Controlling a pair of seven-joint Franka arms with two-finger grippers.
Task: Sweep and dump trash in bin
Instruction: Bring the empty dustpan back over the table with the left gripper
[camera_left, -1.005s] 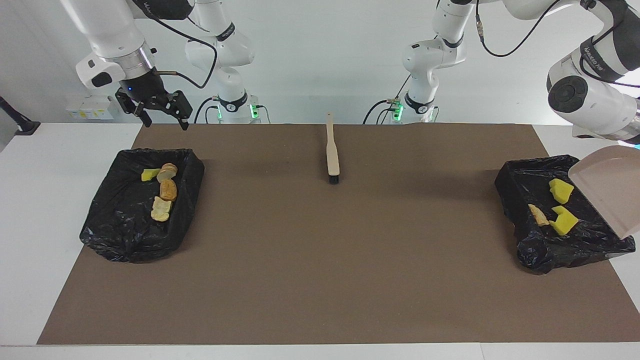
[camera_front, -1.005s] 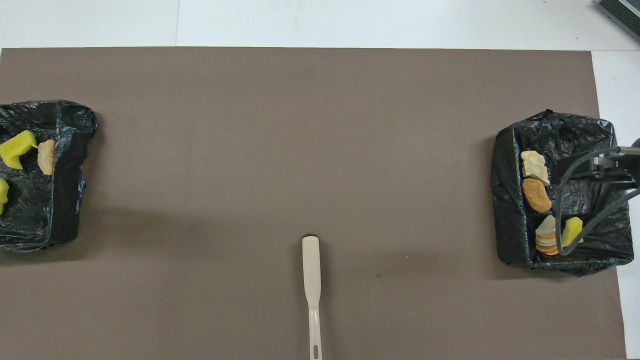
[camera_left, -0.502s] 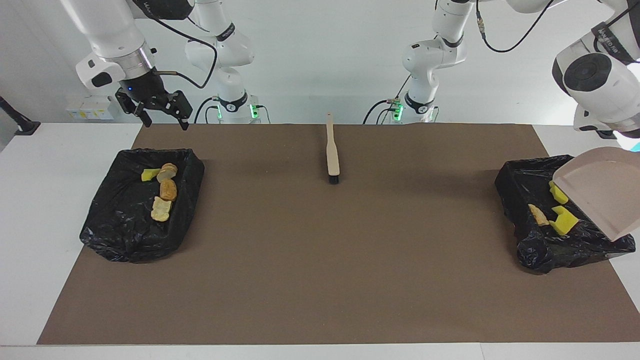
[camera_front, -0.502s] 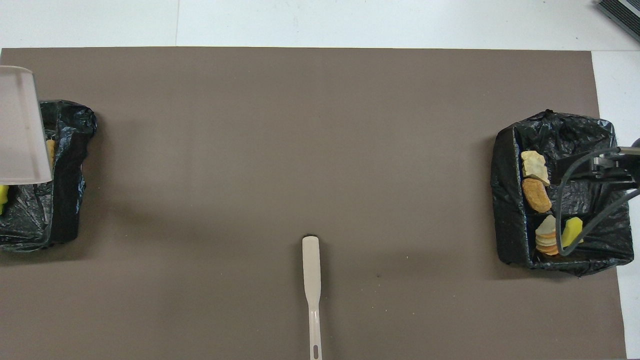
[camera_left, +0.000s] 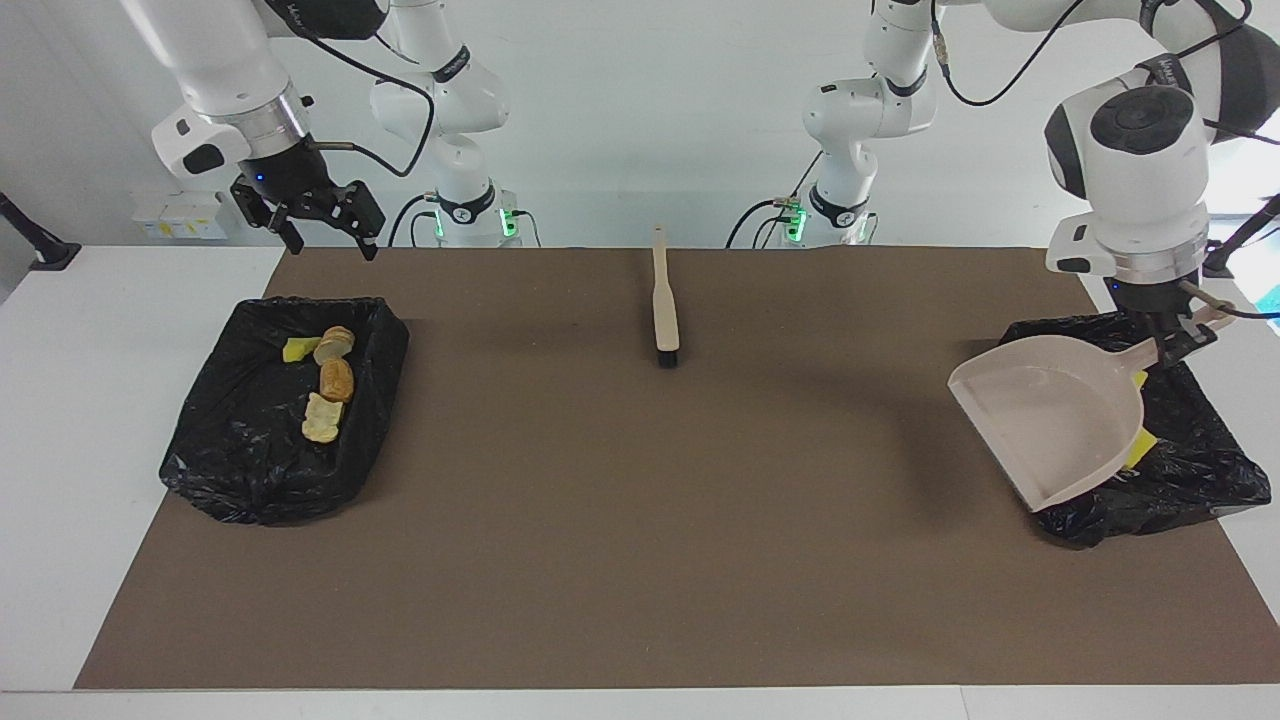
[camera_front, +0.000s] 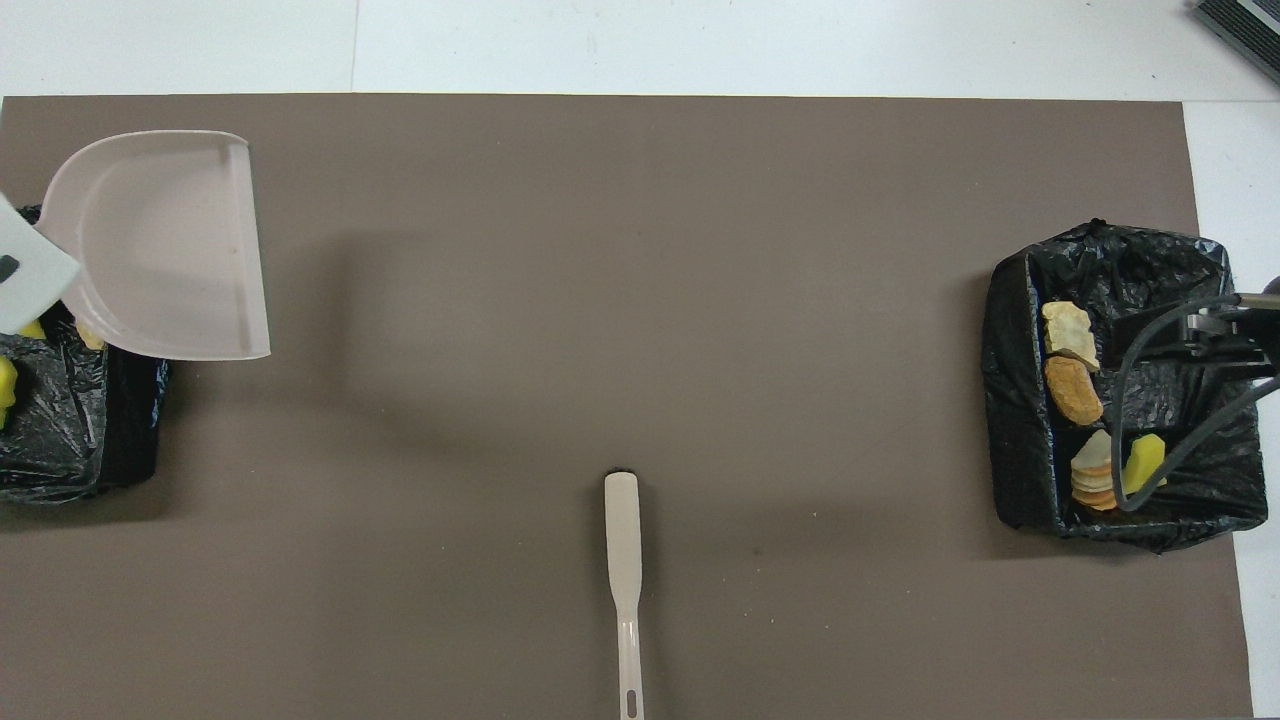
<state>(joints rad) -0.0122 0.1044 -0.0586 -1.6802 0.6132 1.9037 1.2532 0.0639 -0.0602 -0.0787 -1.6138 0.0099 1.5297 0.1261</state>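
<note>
Facing view: left arm comes over from its base, wrist tilted, left gripper (camera_left: 1172, 345) pointing down at a slant, clamped on the dustpan (camera_left: 1050, 420) handle. Pan is in the air, roughly level, mouth toward the table middle, hanging over the inner edge of the bin (camera_left: 1190, 470) at the left arm's end and the mat (camera_left: 640, 500) beside it. Pan looks empty. Only slivers of yellow sponge (camera_left: 1139, 446) show past its rim, inside that bin.

Right arm waits, elbow high, right gripper (camera_left: 318, 222) tilted down, fingers spread, holding nothing, in the air over the table edge by the second bin (camera_left: 250, 450) at the right arm's end. In that bin: one yellow sponge (camera_left: 297, 349) and three bread pieces (camera_left: 333, 380) in a row.

Brush (camera_left: 664, 310) lies flat mid-mat, near the robots, bristles pointing away from them, untouched.

Overhead view: dustpan (camera_front: 165, 245) covers the corner of the left-end bin (camera_front: 70, 440); sponge bits (camera_front: 8, 380) peek out at the frame edge. Left gripper itself is outside the frame. Second bin (camera_front: 1020, 400) holds bread (camera_front: 1072, 390) and a sponge (camera_front: 1143, 462); the right gripper's (camera_front: 1215, 335) cable and body sit above it. Brush (camera_front: 623, 570) handle runs toward the robots.
</note>
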